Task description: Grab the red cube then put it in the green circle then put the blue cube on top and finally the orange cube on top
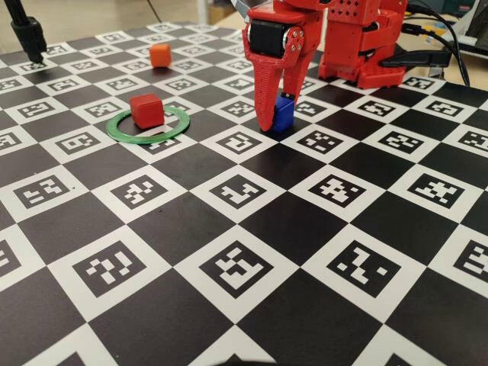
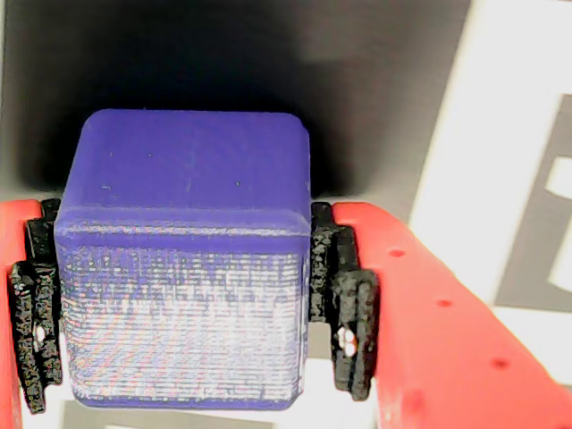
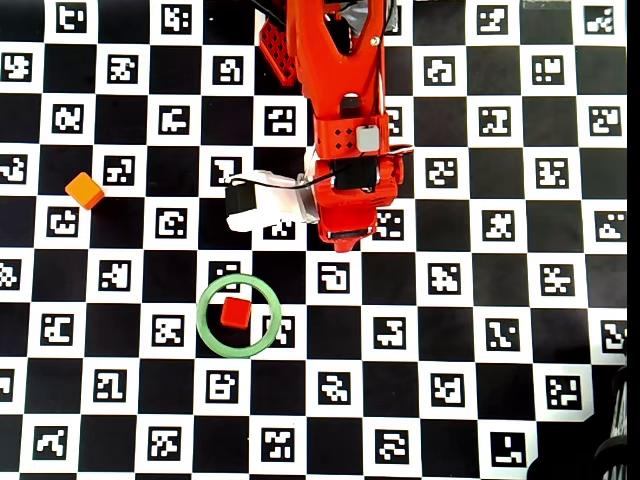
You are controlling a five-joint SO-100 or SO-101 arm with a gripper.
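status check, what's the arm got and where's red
Gripper shut on blue cube, fingers on both sides. Red cube inside green circle. Orange cube apart, path clear.

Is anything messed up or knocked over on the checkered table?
Nothing stands out. The red cube sits flat inside the green circle, the orange cube rests upright by itself, and the gripper is squeezing the blue cube squarely between its pads. Nothing looks tipped, spilled or broken.

Open board between blue cube [image 1: 284, 113] and green circle [image 1: 147, 126]; nothing between.
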